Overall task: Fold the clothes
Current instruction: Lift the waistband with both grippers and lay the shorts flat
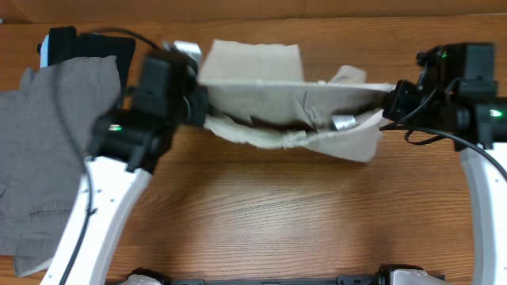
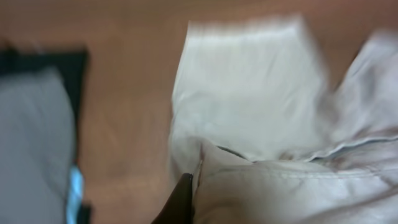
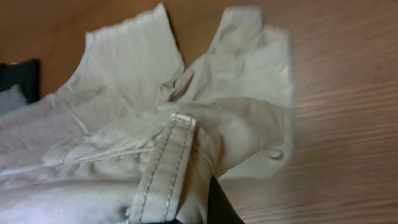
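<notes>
The beige shorts (image 1: 269,99) hang stretched between my two grippers above the wooden table, waistband taut, legs drooping onto the wood. My left gripper (image 1: 198,103) is shut on the left end of the waistband; in the left wrist view one dark finger (image 2: 183,199) presses against the cloth (image 2: 249,106). My right gripper (image 1: 390,101) is shut on the right end; the right wrist view shows a belt loop (image 3: 165,162) and a dark finger (image 3: 221,202) under the fabric (image 3: 124,106). A button snap (image 3: 275,154) shows on a flap.
Grey trousers (image 1: 47,150) lie at the left of the table, partly under the left arm. A black and light-blue garment (image 1: 79,43) sits at the back left. Bare wood (image 1: 277,214) lies in front of the shorts.
</notes>
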`<state>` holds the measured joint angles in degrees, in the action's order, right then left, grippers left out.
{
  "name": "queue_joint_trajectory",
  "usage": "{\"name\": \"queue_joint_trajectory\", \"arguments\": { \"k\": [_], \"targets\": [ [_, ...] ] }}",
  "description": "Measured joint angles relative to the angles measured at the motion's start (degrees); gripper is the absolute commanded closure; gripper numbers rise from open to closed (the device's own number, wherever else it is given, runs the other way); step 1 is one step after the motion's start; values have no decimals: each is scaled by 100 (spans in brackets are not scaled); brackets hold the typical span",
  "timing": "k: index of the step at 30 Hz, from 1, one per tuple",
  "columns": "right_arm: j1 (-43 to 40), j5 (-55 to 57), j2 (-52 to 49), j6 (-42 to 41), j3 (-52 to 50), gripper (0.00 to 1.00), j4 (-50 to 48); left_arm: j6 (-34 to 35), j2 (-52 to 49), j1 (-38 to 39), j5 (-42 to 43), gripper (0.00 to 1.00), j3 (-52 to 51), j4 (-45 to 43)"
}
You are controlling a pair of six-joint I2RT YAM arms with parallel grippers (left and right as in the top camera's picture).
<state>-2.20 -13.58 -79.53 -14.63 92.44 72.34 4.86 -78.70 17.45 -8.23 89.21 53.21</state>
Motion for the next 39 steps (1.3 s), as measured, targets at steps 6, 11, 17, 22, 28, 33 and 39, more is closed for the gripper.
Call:
{"name": "queue_joint_trajectory", "arguments": {
  "k": [6, 11, 17, 22, 28, 33, 39],
  "targets": [
    [-44, -63, 15, 140, 1563, 96, 723, -498, 4, -72, 90, 95, 1384, 22],
    [-140, -52, 44, 293, 2940, 96, 1517, -765, 4, -72, 109, 92, 2061, -44],
    [-149, -52, 127, 431, 4424, 96, 2389, -953, 42, -72, 122, 96, 3008, 221],
    [-149, -116, 507, 463, 5016, 96, 2450, -1045, 313, -72, 205, 96, 3571, 693],
    [-149, -284, 1088, 483, 5206, 96, 2476, -1058, 839, -72, 313, 96, 3748, 1272],
    [-149, -420, 1226, 483, 5023, 96, 2487, -769, 885, -72, 260, 96, 3803, 2044],
    [-149, -398, 1049, 476, 3871, 96, 2511, -348, 188, -72, 131, 96, 3816, 2782]
  ]
}}
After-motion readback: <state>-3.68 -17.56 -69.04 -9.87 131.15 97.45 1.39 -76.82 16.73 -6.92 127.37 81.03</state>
